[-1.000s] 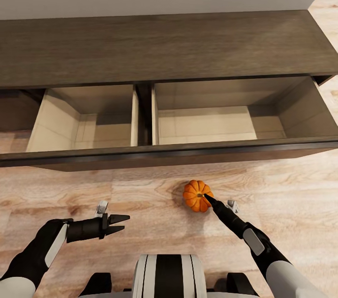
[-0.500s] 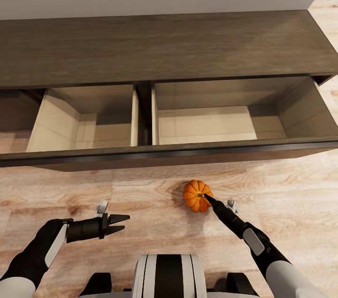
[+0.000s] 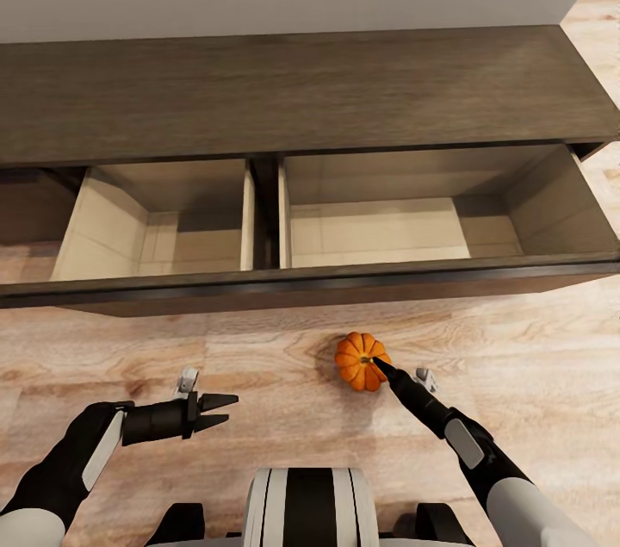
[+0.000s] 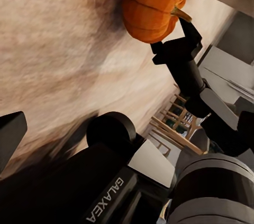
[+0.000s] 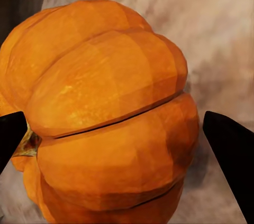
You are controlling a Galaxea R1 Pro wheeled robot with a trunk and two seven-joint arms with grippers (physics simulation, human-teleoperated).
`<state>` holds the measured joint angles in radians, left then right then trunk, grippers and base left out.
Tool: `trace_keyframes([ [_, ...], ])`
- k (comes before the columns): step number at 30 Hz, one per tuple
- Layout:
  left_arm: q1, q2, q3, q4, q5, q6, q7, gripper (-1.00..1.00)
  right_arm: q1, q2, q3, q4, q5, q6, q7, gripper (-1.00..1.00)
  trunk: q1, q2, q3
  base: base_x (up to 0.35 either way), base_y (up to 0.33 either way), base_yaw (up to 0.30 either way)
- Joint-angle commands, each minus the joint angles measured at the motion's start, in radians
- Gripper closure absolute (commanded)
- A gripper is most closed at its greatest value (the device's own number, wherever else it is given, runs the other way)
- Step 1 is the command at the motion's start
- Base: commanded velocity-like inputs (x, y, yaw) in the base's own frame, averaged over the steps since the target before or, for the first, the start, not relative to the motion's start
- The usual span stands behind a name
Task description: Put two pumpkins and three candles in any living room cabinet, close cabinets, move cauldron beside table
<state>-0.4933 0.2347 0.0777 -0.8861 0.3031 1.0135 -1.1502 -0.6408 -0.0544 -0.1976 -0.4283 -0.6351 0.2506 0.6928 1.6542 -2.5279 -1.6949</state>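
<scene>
Right tool (image 3: 376,364) is holding the small ribbed orange pumpkin (image 3: 360,359) mid-frame by its sides. Left tool (image 3: 226,410) is idling narrow. It's looking light, stiff and kinda slippery, so gripping across the belly seems safest.

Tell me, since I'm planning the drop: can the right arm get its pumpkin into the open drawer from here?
Probably yes: the right gripper has the pumpkin just short of the open cabinet drawer, nothing between.

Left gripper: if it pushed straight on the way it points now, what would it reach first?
Probably the pumpkin that the right gripper holds: the left gripper points across the floor toward it, and nothing shows between them. Relative height is unclear, so it might pass alongside.
</scene>
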Motion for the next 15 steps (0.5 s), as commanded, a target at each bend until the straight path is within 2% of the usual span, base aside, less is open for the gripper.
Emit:
trace_keyframes([
  [1, 0.0, 0.0, 0.001, 0.001, 0.0, 0.005, 0.0, -1.0, 0.0, 0.001, -0.003, 0.0, -0.009, 0.01, 0.004, 1.0, -0.001, 0.0, 0.003, 0.0, 0.0, 0.0],
  [3, 0.0, 0.0, 0.001, 0.002, -0.002, 0.007, 0.003, -1.0, 0.0, 0.003, -0.003, 0.0, -0.008, 0.01, -0.002, 1.0, -0.001, 0.001, 0.011, 0.0, 0.0, 0.0],
  [8, 0.0, -0.003, 0.001, 0.009, -0.004, 0.012, 0.008, -1.0, -0.002, 0.003, -0.003, 0.0, -0.009, 0.037, -0.086, 1.0, -0.004, 0.002, 0.03, 0.0, 0.0, 0.0],
  [10, 0.0, -0.005, 0.001, 0.01, -0.004, 0.012, 0.01, -1.0, -0.003, 0.002, -0.003, 0.0, -0.009, 0.042, -0.091, 1.0, -0.005, 0.002, 0.038, -0.003, 0.0, 0.0],
  [15, 0.0, -0.006, 0.002, 0.011, -0.004, 0.013, 0.012, -1.0, -0.009, 0.0, -0.004, 0.0, -0.009, 0.088, -0.1, 1.0, -0.007, 0.003, 0.058, -0.149, 0.0, 0.0],
])
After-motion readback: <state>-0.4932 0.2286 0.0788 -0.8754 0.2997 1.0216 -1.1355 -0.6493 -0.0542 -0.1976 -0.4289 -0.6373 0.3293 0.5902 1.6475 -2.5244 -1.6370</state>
